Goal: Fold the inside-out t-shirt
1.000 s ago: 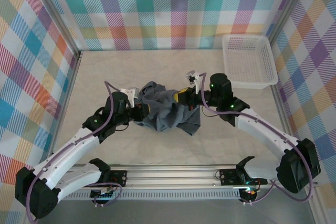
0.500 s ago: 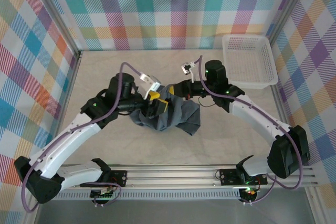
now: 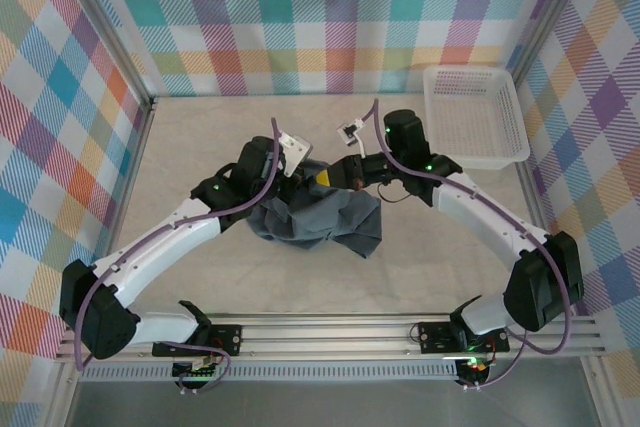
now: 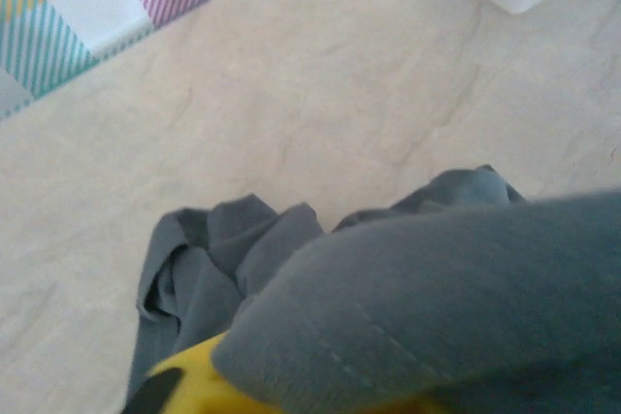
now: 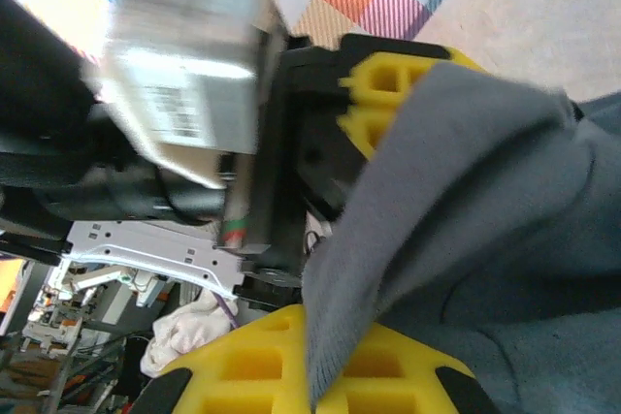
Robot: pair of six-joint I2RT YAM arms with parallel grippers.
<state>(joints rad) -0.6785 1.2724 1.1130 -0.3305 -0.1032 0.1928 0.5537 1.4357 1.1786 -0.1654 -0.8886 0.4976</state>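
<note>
Right gripper (image 5: 315, 375) is clamped tight on a fold of the inside-out t-shirt (image 3: 322, 222). Left gripper (image 3: 302, 174), close beside it, is pinched shut on the same bunch. The shirt sits crumpled mid-table (image 3: 200, 137), bare surface all round, white basket (image 3: 470, 160) well apart at the far right.

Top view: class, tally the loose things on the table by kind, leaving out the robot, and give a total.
t-shirt: 1
basket: 1
Total: 2
</note>
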